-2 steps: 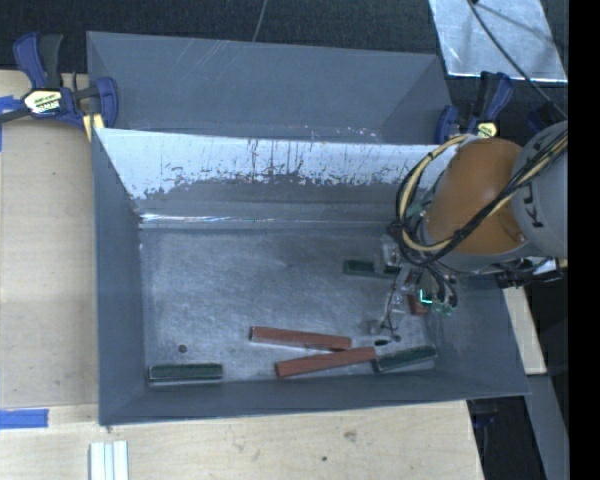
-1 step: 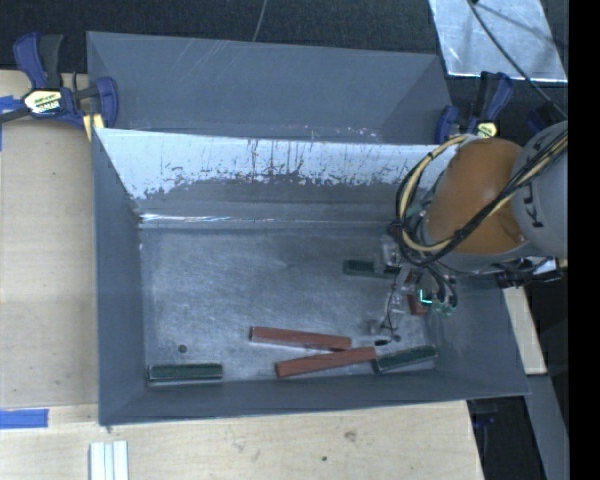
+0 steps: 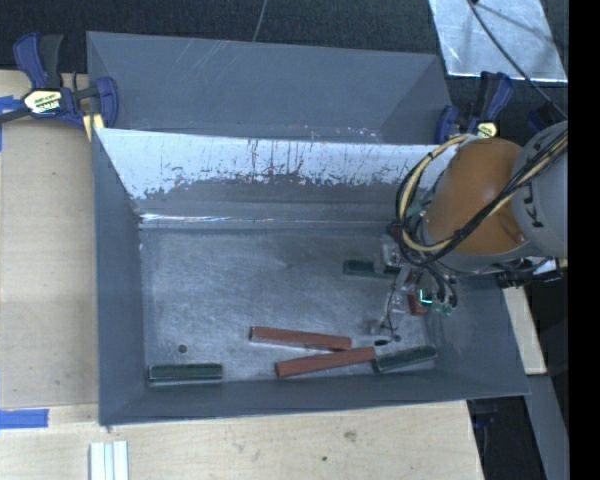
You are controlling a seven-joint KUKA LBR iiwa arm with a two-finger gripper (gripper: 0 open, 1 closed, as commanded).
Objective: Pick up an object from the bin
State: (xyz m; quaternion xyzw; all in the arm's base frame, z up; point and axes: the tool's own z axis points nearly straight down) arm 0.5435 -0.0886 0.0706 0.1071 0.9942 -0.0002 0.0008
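Hidden and unclear
The orange cover (image 3: 475,198) hides the bin's (image 3: 120,268) wall beneath it; a dark thing (image 3: 358,266) below-left of the cover is too small to identify.

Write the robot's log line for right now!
gripper | in bin, right side | nearest: lower brown stick, dark green bar | grasp: unclear

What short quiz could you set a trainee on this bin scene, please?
1. True or false: two reddish-brown bars lie on the floor of the bin.
2. Which thing lies in the bin's near left corner? A. a dark green bar B. a red ball C. a yellow cup
3. Fill in: the hand hangs near the ___ ends of the reddish-brown bars.

Key: 1 true; 2 A; 3 right.
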